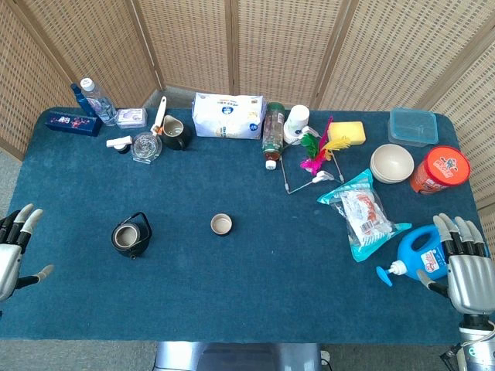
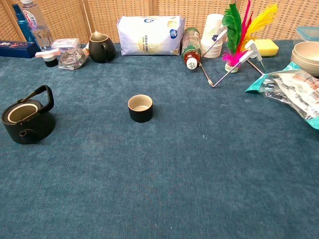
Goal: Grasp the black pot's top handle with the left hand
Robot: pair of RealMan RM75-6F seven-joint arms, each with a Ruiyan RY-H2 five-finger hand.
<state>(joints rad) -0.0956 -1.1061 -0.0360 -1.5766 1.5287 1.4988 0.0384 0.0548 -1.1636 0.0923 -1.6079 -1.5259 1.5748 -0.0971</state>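
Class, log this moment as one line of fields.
left hand: open, apart from pot | handle: upright, free | right hand: open, idle

Black pot (image 1: 131,237), lidless, upright on blue cloth, left of centre; top handle (image 2: 43,95) raised, untouched.

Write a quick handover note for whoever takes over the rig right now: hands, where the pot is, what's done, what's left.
Left hand: open, fingers apart, at the table's left edge, holding nothing.
Right hand: open, at the right edge beside the blue bottle.
Black pot: upright on the table's left half, top handle raised, untouched.
Done: nothing yet.
Left: reach the left hand over and grasp the handle.
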